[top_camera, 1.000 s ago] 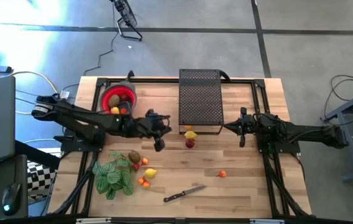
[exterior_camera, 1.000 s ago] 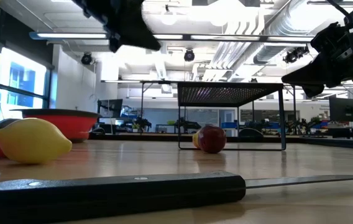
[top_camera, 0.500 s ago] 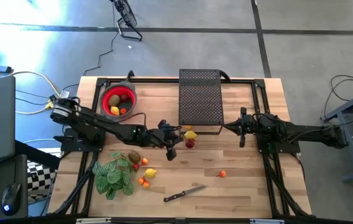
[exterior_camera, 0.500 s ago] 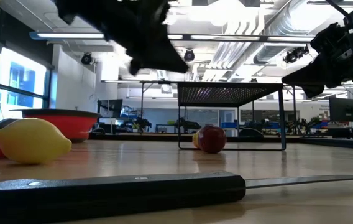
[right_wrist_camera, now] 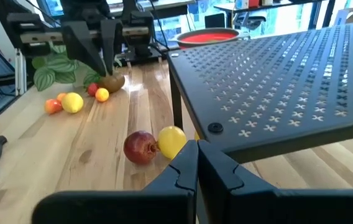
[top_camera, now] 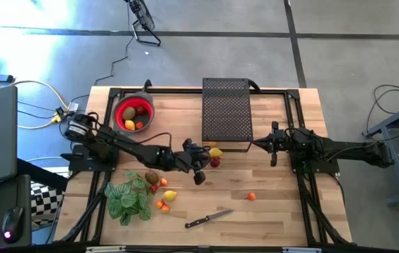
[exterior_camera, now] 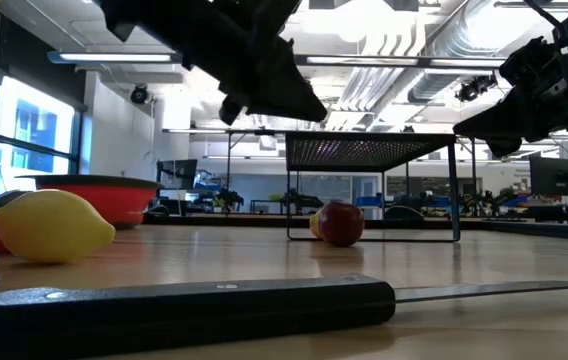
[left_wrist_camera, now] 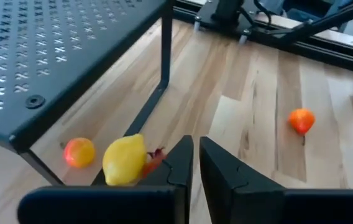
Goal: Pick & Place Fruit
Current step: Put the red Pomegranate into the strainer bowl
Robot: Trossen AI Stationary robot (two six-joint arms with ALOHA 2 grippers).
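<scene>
While the left end effector [top_camera: 199, 173] hovers with fingers nearly closed and empty, the dark red round apple [top_camera: 215, 162] and yellow lemon [top_camera: 216, 152] lie just beyond it, in front of the black perforated metal rack's [top_camera: 225, 105] edge; descending unopened could knock them away.

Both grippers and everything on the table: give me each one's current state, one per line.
Left gripper: shut, empty, above the table beside the apple.
Right gripper: shut, empty, waiting right of the rack.
Apple: on the table, not gripped.
Lemon: at the rack's edge, loose.
Bowl: upright, holding fruit.
Knife: lying flat.
Rack: standing, top bare.
</scene>
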